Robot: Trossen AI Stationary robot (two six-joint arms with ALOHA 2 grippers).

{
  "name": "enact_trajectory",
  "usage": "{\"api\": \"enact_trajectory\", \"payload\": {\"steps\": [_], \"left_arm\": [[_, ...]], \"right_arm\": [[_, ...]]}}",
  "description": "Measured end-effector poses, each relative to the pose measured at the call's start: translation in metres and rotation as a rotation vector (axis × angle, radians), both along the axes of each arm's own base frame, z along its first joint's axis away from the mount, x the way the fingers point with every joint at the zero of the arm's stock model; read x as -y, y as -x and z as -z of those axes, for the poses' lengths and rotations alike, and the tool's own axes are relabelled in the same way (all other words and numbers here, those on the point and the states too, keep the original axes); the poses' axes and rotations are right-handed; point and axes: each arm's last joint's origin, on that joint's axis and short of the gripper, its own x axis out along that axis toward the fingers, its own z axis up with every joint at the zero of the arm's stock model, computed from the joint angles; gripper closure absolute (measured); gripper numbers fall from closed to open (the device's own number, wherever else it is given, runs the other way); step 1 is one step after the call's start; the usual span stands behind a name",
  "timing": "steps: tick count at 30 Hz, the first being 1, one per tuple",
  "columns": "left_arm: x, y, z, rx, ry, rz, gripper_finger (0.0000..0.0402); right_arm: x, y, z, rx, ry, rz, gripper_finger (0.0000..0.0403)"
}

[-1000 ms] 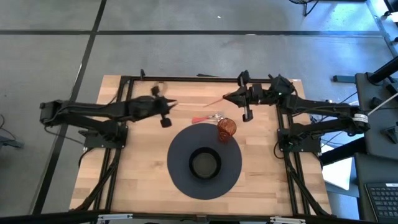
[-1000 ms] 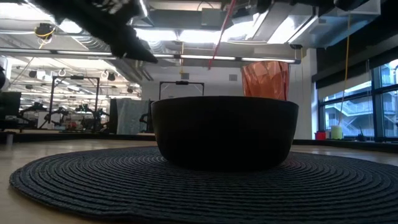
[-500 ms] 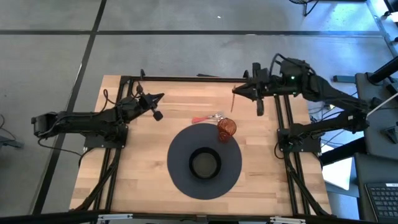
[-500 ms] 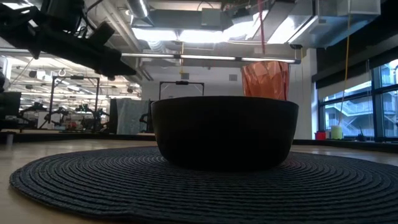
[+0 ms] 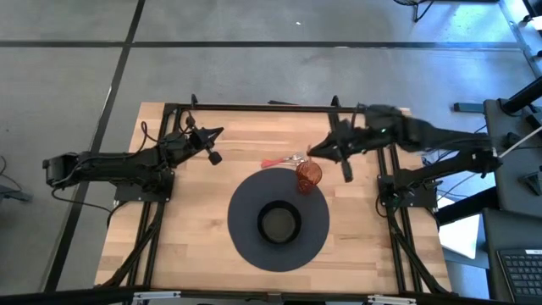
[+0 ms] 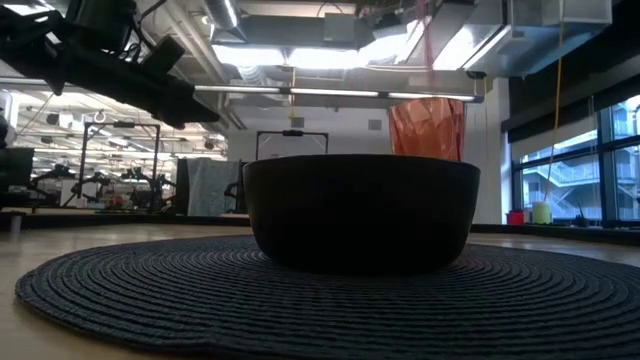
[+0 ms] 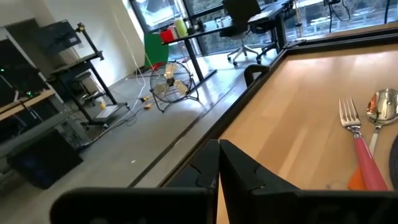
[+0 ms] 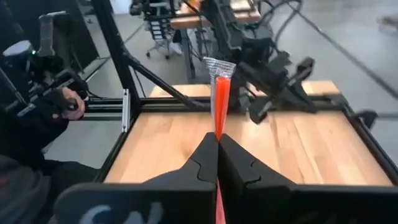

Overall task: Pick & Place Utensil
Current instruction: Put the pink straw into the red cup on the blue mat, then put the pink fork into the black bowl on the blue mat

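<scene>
My right gripper (image 5: 315,151) (image 8: 217,138) is shut on a red-handled utensil (image 8: 221,99) with a silver end (image 8: 219,65), just beyond the orange cup (image 5: 308,174) (image 6: 428,128). In the low view the utensil (image 6: 430,40) shows as a thin red upright line above the cup. The cup stands on the far rim of the round black mat (image 5: 246,237), which carries a black bowl (image 5: 279,222) (image 6: 360,215). A red-handled fork (image 7: 357,134) and a spoon (image 7: 380,106) lie flat on the wood beside the mat. My left gripper (image 5: 212,135) (image 7: 219,155) is shut and empty at the far left. My right gripper pinches the utensil's red handle (image 8: 219,124) between its two fingers, coming roughly level from the table's right. The fingers lie across the handle, which runs on past them on both sides. The utensil stands about upright, lifted clear above the cup.
A black metal frame (image 5: 254,108) edges the wooden table. Bare wood lies to the left and right of the mat. In the right wrist view a person (image 8: 37,93) stands beyond the table's left edge.
My right gripper has swung the utensil from slanting to upright, risen, then come toward the near edge over the orange cup. My left gripper has drawn back toward the table's left edge and then kept still.
</scene>
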Motion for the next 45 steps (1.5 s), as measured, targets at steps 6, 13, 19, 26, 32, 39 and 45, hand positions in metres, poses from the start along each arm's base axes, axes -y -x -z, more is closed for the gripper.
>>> {"api": "enact_trajectory", "payload": {"steps": [6, 13, 19, 26, 32, 39, 45], "left_arm": [[0.000, 0.000, 0.000, 0.001, 0.001, 0.000, 0.0400], [0.000, 0.000, 0.000, 0.000, 0.001, 0.001, 0.0394], [0.000, 0.000, 0.000, 0.001, 0.002, 0.001, 0.0398], [0.000, 0.000, 0.000, 0.001, 0.003, 0.000, 0.0397], [0.000, 0.000, 0.000, 0.001, 0.002, 0.001, 0.0394], [0.000, 0.000, 0.000, 0.003, 0.002, 0.001, 0.0398], [0.000, 0.000, 0.000, 0.004, 0.002, 0.001, 0.0397]], "right_arm": [[-0.003, -0.006, 0.025, 0.041, 0.073, -0.032, 0.0403], [-0.003, -0.010, 0.055, -0.038, 0.062, -0.017, 0.0403], [-0.002, -0.015, 0.087, -0.029, 0.059, -0.003, 0.0403], [-0.002, -0.015, 0.120, -0.041, 0.023, 0.005, 0.0403], [-0.002, -0.015, 0.127, -0.020, -0.002, 0.011, 0.0403], [-0.002, -0.015, 0.128, -0.025, 0.009, 0.027, 0.0375], [-0.001, -0.015, 0.126, -0.020, -0.005, 0.067, 0.0301]]}}
